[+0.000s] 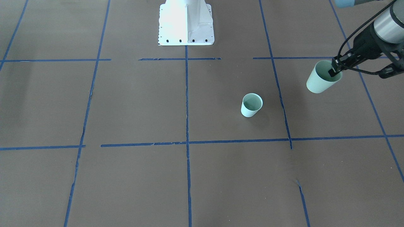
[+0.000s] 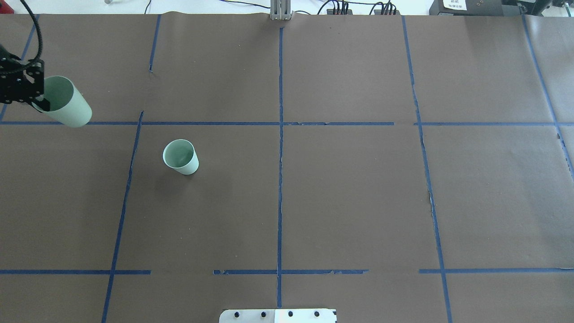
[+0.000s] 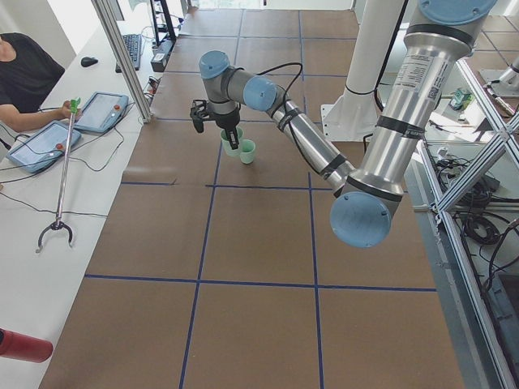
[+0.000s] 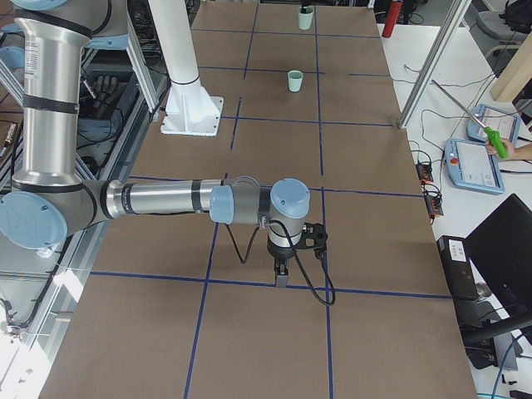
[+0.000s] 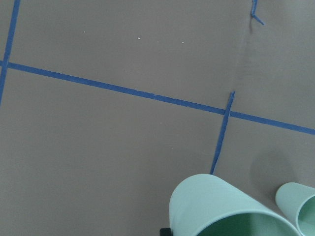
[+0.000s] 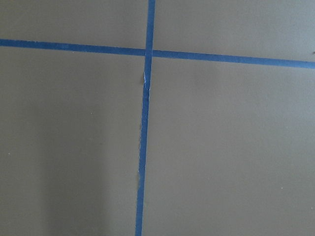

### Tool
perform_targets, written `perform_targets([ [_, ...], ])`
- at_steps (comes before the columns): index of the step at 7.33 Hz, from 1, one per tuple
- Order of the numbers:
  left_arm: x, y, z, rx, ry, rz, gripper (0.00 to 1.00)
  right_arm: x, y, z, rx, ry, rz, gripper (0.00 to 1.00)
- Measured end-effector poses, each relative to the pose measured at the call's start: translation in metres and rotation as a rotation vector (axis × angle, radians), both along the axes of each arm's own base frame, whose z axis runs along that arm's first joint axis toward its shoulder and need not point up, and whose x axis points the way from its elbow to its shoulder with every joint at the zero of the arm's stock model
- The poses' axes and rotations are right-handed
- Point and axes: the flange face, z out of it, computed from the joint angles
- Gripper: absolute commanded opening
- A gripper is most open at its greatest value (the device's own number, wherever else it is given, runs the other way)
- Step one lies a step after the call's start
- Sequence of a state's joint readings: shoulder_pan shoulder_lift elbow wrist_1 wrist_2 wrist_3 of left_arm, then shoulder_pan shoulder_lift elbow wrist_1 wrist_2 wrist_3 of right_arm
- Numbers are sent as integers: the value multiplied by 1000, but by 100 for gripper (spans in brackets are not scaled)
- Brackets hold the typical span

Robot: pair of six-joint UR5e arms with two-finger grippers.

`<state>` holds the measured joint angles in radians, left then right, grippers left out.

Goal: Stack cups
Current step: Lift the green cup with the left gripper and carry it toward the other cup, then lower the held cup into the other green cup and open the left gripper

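Observation:
One mint-green cup [image 1: 251, 105] stands upright on the brown table; it also shows in the overhead view [image 2: 180, 157] and at the lower right edge of the left wrist view [image 5: 298, 206]. My left gripper [image 1: 335, 70] is shut on the rim of the other cup [image 1: 320, 80], one finger inside and one outside. That cup [image 2: 67, 107] hangs upright above the table, off to the standing cup's side and apart from it. It fills the bottom of the left wrist view [image 5: 216, 209]. My right gripper [image 4: 282, 278] points down far from both cups; I cannot tell whether it is open.
The white robot base [image 1: 186, 28] stands at the table's robot side. Blue tape lines [image 2: 280, 134] divide the brown paper into squares. Tablets [image 3: 101, 109] lie on the side bench by a seated operator who holds a grabber tool.

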<state>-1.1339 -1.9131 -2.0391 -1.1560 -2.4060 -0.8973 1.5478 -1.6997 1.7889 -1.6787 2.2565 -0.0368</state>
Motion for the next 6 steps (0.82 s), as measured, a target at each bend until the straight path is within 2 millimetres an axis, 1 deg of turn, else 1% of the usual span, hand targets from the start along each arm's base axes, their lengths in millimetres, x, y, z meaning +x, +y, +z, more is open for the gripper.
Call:
perform_targets([
  [1, 36, 6, -13, -30, 15, 13, 0, 0, 0, 0, 0, 0, 0, 100],
  [2, 73, 10, -19, -50, 37, 18, 0, 0, 0, 0, 0, 0, 0, 100],
  [3, 105, 7, -16, -64, 57, 13, 0, 0, 0, 0, 0, 0, 0, 100],
  [4, 132, 5, -10, -72, 67, 9, 0, 0, 0, 0, 0, 0, 0, 100],
  [5, 151, 5, -6, -75, 68, 9, 0, 0, 0, 0, 0, 0, 0, 100],
  [6, 162, 6, -3, -78, 66, 11, 0, 0, 0, 0, 0, 0, 0, 100],
])
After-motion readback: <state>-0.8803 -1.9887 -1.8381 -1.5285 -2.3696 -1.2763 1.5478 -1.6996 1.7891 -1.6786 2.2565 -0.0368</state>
